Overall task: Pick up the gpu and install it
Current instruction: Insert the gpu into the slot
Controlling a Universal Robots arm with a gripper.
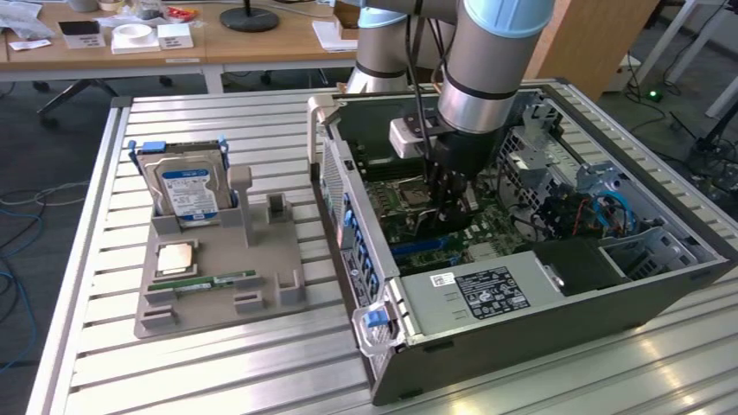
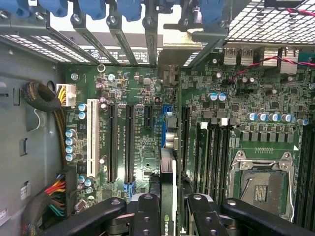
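Pincer [image 2: 174,212] clamped on gpu [image 2: 168,173], "NVIDIA" on its edge; card edge-on, long axis parallel w/ mobo [image 2: 142,142] slots.

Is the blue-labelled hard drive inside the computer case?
No, the hard drive stands upright in the grey holder on the table, outside the computer case.

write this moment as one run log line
claw: shut on gpu | place: inside open computer case, over motherboard, card edge near blue slot | seated: cannot tell
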